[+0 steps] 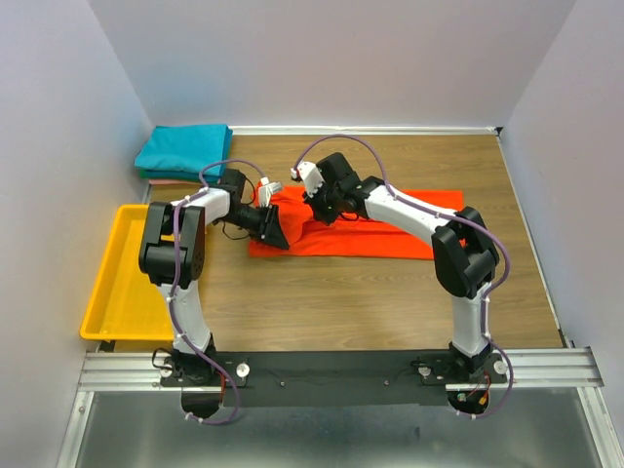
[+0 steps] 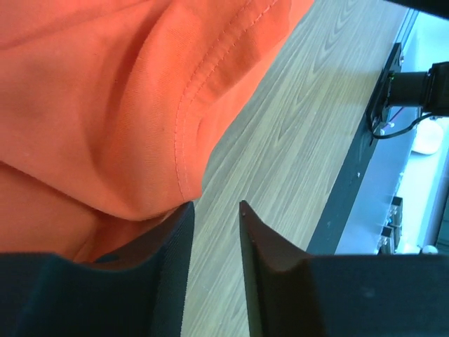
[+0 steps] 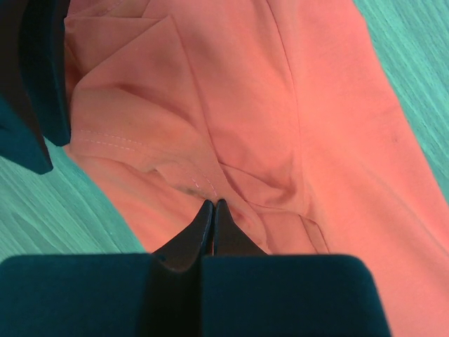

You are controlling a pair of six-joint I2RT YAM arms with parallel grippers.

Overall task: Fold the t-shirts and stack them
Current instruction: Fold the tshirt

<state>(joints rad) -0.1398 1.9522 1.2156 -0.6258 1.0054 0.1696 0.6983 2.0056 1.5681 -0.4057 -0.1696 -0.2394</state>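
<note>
Two-handed on orange shirt (image 1: 390, 229): pinches a fold with right gripper (image 3: 213, 203), closes left gripper (image 2: 216, 205) beside it

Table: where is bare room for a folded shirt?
Bare wood: the strip between the orange-red t-shirt and the arm bases; the far strip right of the teal t-shirt. Crowded: the orange-red t-shirt's left end, at the left gripper and right gripper.

End effector (image 3: 212, 205) closed, touching orange-red t-shirt (image 3: 280, 126)

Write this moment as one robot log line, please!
left gripper: closing, beside orange shirt | right gripper: shut on orange shirt | teal shirt: folded, far left
</note>
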